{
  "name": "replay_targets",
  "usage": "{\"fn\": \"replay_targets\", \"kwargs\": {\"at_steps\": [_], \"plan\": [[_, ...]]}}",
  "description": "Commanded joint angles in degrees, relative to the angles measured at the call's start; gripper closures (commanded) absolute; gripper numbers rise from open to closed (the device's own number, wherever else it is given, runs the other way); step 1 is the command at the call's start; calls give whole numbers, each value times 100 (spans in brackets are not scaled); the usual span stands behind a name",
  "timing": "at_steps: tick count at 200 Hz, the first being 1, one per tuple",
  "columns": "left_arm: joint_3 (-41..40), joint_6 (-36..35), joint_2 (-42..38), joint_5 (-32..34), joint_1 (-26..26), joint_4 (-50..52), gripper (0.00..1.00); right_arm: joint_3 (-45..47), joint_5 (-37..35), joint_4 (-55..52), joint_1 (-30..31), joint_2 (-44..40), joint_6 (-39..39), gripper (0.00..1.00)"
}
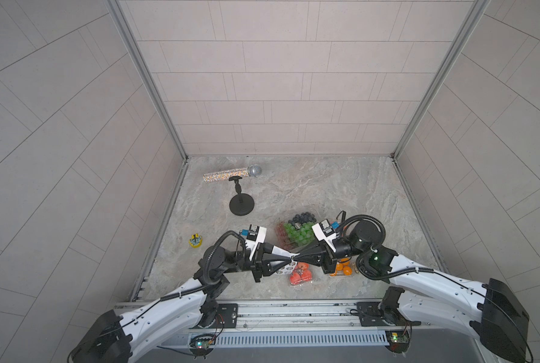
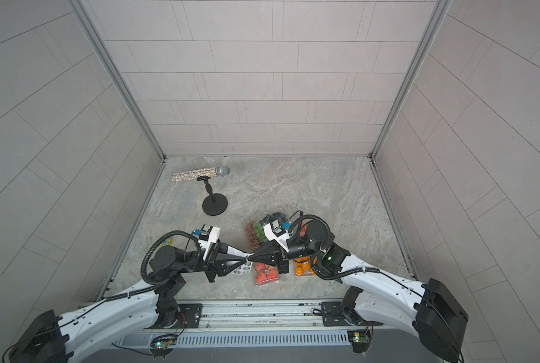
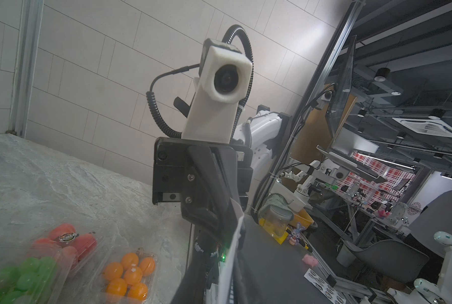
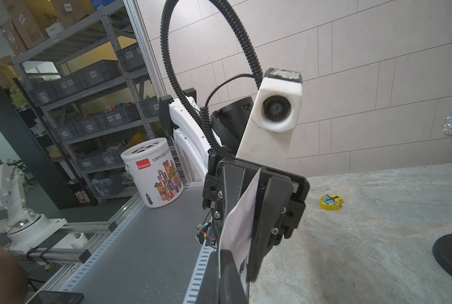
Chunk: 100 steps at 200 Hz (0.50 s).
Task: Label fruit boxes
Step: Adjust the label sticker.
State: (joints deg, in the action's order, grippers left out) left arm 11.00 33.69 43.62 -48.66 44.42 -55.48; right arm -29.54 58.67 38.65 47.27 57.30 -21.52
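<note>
Currently the left gripper [image 1: 289, 259] clamps the white sticker sheet [image 1: 278, 250]. The right gripper [image 1: 296, 257], closed, meets it tip to tip at the sheet's edge. Beneath them on the marble table [image 1: 325, 188] sit the red-fruit box [image 1: 300, 274] and orange box [image 1: 342, 268], with the grape box [image 1: 297, 234] behind.

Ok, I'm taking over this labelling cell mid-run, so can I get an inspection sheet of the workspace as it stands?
Surface: marbled tabletop, no spills seen.
Job's things: grape box, near red fruit box, far red fruit box and orange box, clustered by the grippers.
Clutter: microphone, black stand, yellow toy.
Grippers: left gripper shut on sticker sheet; right gripper shut, tip to tip with it.
Cables: black conduit looped at each wrist.
Surroundings: tiled walls on three sides, mounting rail in front.
</note>
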Motion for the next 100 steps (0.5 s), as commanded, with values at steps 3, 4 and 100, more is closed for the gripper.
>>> {"fn": "replay_targets", "kwargs": {"at_steps": [3, 4, 100], "plan": [[69, -19, -45, -99, 2, -251, 80, -65, 4, -26, 37, -116, 165, 100], [64, -20, -41, -104, -1, -252, 80, -67, 4, -25, 37, -119, 165, 100], [-5, -48, -129, -110, -4, -155, 91, -30, 67, 104, 28, -121, 69, 100]]}}
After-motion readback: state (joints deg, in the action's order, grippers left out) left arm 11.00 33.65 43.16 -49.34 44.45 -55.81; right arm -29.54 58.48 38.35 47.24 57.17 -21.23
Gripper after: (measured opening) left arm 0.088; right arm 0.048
